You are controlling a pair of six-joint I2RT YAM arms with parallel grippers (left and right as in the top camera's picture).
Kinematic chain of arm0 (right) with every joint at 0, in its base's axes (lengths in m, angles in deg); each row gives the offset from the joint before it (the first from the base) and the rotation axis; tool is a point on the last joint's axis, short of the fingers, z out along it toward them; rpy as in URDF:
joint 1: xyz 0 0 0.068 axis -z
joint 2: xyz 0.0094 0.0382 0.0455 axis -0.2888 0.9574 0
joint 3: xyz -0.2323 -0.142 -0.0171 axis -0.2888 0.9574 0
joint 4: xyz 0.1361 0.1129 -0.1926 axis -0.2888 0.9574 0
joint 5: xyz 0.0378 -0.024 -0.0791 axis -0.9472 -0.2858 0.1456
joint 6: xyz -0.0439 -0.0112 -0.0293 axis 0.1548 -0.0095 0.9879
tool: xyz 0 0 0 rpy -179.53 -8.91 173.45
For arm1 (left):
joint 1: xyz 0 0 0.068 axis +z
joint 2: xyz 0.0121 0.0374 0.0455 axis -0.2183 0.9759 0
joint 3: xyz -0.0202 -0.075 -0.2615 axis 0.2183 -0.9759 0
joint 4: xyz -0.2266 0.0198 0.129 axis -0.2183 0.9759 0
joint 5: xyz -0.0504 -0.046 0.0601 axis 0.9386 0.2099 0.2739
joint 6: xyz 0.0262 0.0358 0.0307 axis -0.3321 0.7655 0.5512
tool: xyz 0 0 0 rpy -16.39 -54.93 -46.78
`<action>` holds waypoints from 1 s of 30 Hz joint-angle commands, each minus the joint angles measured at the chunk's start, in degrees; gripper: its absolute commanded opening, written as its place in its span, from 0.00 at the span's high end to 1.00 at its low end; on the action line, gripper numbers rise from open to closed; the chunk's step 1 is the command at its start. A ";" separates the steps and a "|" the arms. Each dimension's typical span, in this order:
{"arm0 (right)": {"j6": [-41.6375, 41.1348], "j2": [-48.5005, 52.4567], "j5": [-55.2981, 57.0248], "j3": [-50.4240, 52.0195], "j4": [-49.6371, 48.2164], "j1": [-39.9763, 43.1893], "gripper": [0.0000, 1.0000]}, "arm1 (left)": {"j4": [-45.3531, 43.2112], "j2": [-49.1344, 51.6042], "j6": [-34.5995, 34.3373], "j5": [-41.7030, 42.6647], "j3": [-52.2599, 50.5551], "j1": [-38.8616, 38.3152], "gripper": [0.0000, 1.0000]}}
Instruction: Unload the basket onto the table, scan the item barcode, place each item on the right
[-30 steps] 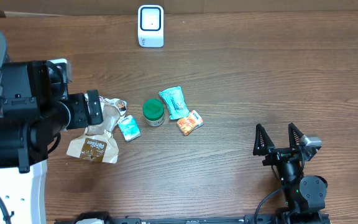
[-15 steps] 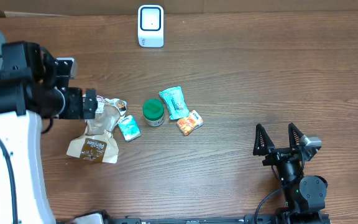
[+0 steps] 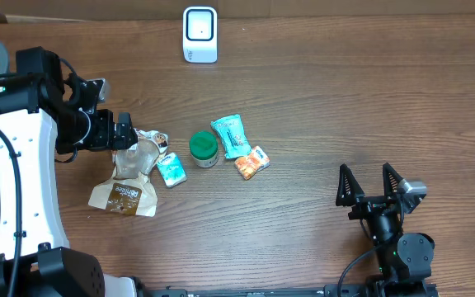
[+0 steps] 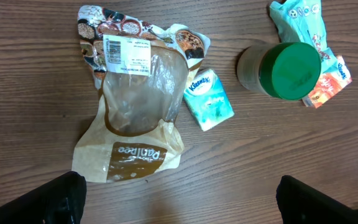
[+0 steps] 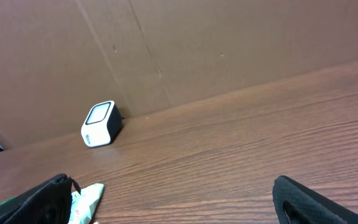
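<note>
Brown wooden table, scanner at 12 o'clock, goods clustered left of centre. Over the last second the left arm has re-posed toward 10 o'clock, while the left gripper stays over the bag, fingers spread wide and empty. The bag's barcode faces up, so a grasp looks next. The right gripper sits at 4 o'clock, open and idle.

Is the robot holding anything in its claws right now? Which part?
Nothing is held. The left gripper hovers open over the brown bakery bag, and the right gripper is open with nothing between its fingers.
</note>
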 commanded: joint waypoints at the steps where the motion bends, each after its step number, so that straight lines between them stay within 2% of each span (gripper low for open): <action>1: 0.00 -0.39 -0.11 0.61 -0.37 -0.33 0.00 | 0.13 0.33 1.49 1.42 -0.09 0.09 0.01; 30: 0.24 -0.39 1.92 0.59 -0.87 -0.33 0.00 | -0.28 0.35 1.51 1.40 -0.09 0.04 0.01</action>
